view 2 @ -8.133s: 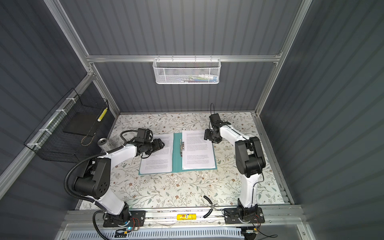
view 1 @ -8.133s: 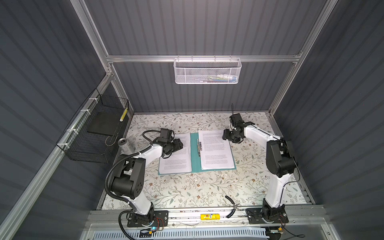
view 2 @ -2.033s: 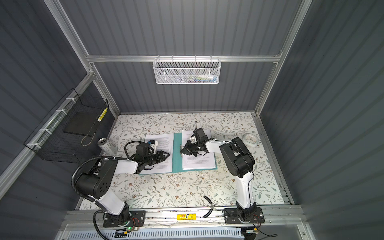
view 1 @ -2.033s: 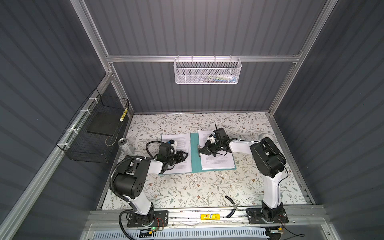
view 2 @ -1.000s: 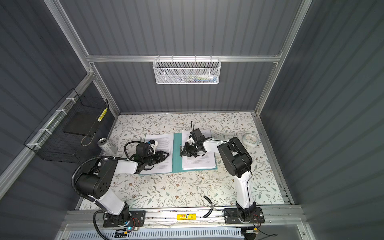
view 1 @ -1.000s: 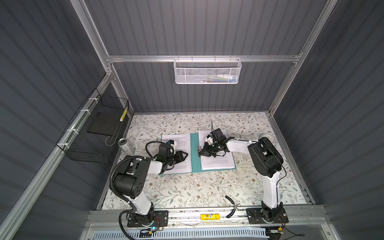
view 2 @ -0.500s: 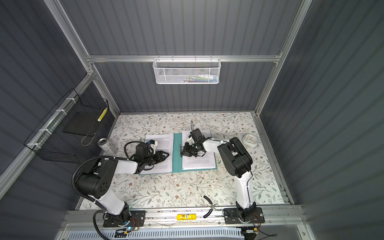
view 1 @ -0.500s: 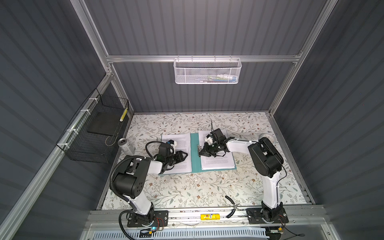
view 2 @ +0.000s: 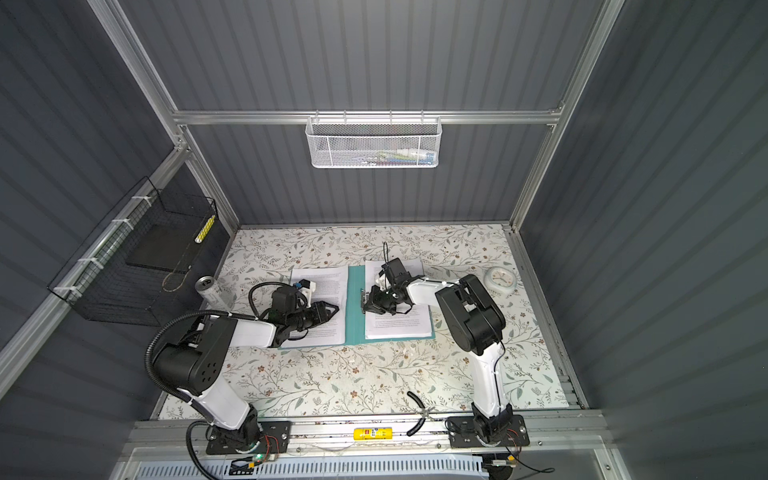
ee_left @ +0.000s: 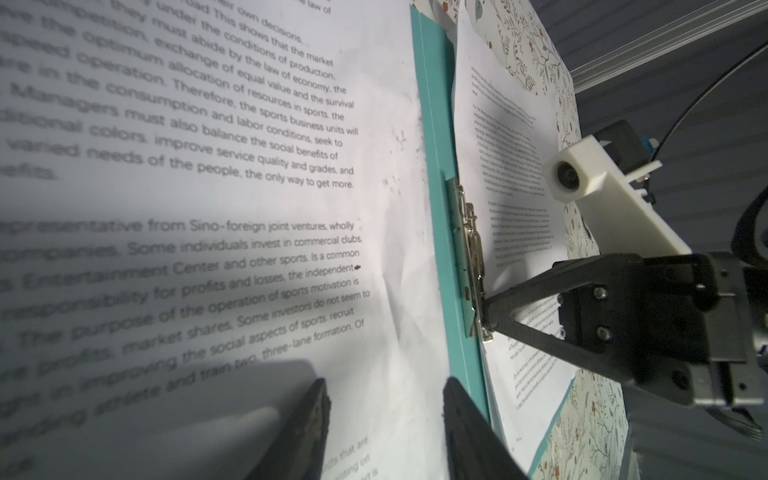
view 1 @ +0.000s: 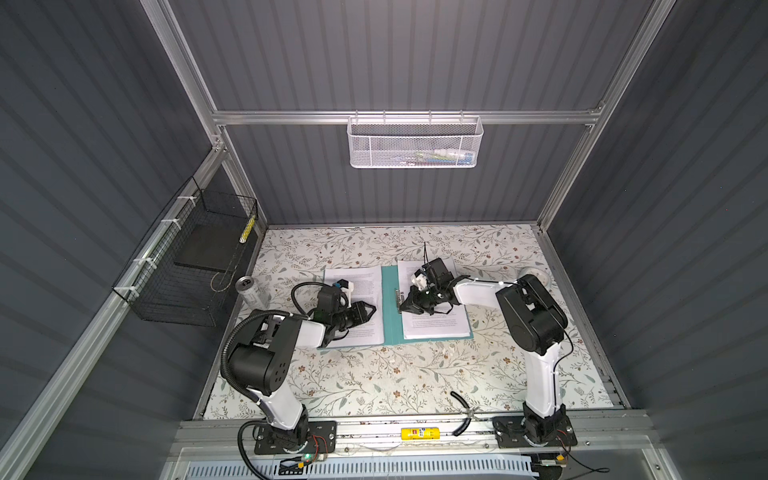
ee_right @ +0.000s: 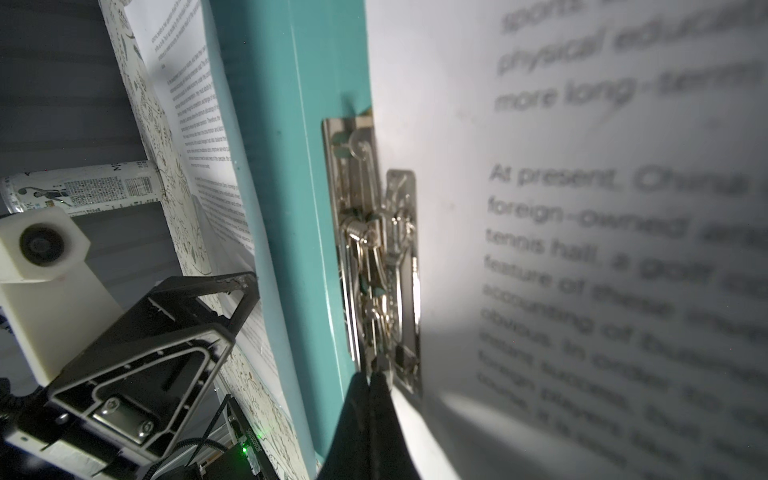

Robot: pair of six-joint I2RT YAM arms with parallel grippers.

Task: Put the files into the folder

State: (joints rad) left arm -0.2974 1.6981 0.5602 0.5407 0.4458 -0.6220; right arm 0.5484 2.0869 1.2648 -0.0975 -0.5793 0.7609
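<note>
The teal folder (view 1: 390, 309) (view 2: 354, 309) lies open on the floral table. One of the files (view 1: 365, 282) (ee_left: 249, 166), a white printed sheet, covers its left half. Another sheet (view 1: 436, 328) (ee_right: 582, 208) lies on its right half, its inner edge at the metal clip (ee_left: 469, 232) (ee_right: 374, 232). My left gripper (view 1: 371, 309) (ee_left: 384, 386) hangs open low over the left sheet, near the spine, gripping nothing. My right gripper (view 1: 402, 308) (ee_right: 376, 370) is shut, its tips touching the clip's near end.
A drink can (view 1: 248, 289) stands left of the folder and a small white clock (view 2: 501, 279) lies at the right. A black wire basket (view 1: 166, 291) hangs on the left wall, a white mesh basket (view 1: 413, 143) on the back wall. A black tool (view 1: 461, 409) lies by the front rail.
Since eight seconds ago my right gripper has come in from the right sheet's outer part to the folder's spine. Over the last second nothing has visibly moved.
</note>
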